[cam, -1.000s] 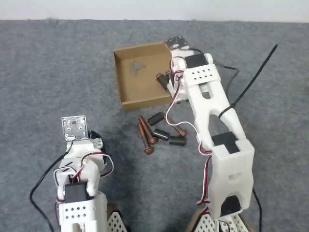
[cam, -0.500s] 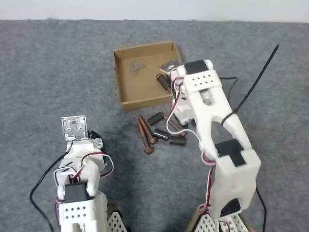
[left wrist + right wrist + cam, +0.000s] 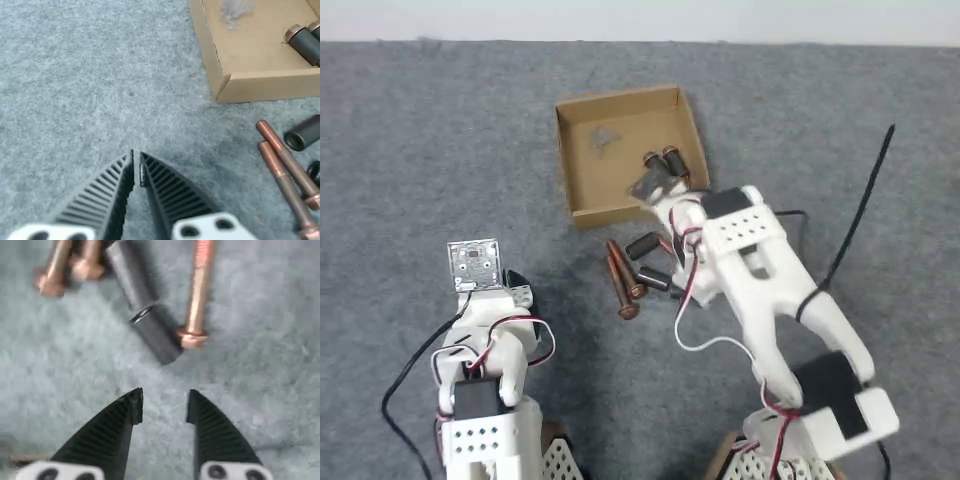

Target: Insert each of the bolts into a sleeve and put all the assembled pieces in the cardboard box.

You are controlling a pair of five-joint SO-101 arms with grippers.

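The cardboard box (image 3: 582, 150) sits at the back of the grey mat, with two assembled bolt-and-sleeve pieces (image 3: 662, 161) lying by its right wall. In front of it lies a loose pile: two copper bolts (image 3: 620, 280) side by side and dark sleeves (image 3: 642, 245). My right arm (image 3: 745, 240) hangs over this pile. Its gripper (image 3: 164, 402) is open and holds nothing, just short of a sleeve (image 3: 159, 340) and a bolt (image 3: 197, 295). My left gripper (image 3: 136, 162) is shut and empty over bare mat, with the box (image 3: 240, 85) and bolts (image 3: 285, 165) beyond it.
The left arm (image 3: 480, 340) sits at the front left, well apart from the pile. Bare mat lies left of the box and between the two arms. A black cable (image 3: 860, 215) trails off to the right of the right arm.
My right arm has drawn back from the box's right wall to above the loose pile. The left arm has stayed still.
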